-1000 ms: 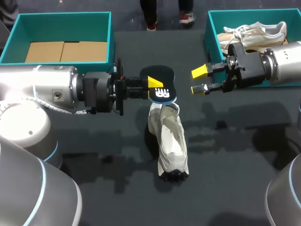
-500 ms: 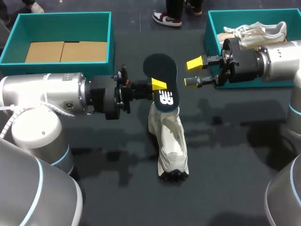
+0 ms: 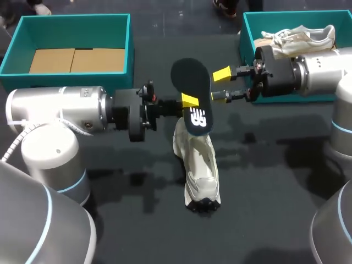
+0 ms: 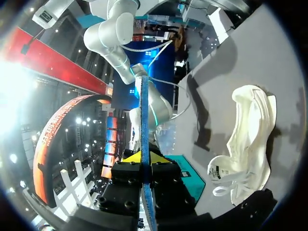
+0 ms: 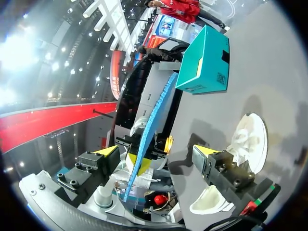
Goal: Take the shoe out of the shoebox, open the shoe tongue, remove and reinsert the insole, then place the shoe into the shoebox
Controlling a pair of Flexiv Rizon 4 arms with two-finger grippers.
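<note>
Left gripper [image 3: 188, 101] clamped on dark insole [image 3: 191, 82], held over mid-table. White shoe [image 3: 201, 165] lies on table [image 3: 275, 192], just under insole's lower end. Right gripper [image 3: 221, 84] has fingers apart, just beside insole. Second shoe [image 3: 300, 36] sits in teal shoebox [image 3: 246, 33] at right.

Even light from overhead, dark table [image 3: 275, 220] dim and matte, soft overlapping shadows lying across it, white shoe [image 3: 201, 165] bright, black insole [image 3: 190, 82] dull, hard ceiling glare in both wrist views.
</note>
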